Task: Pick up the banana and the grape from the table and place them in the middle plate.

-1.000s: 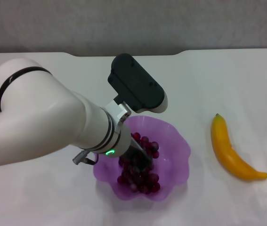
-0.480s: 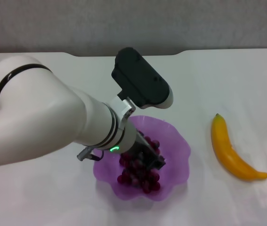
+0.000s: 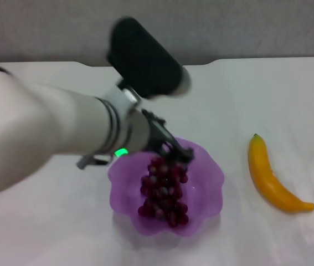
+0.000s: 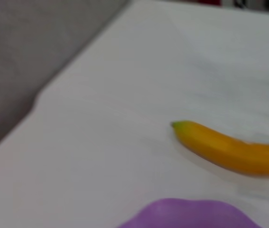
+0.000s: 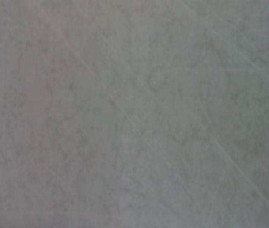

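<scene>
White tabletop [image 3: 267, 100] holds the plate [image 3: 209, 194] with grapes [image 3: 164, 191] inside, left gripper [image 3: 173, 155] above, open and empty; next, I judge, comes the banana [image 3: 270, 177] lying to its right.

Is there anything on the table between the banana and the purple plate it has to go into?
Nothing visible: bare table separates the banana from the middle plate, which holds the grape.
</scene>
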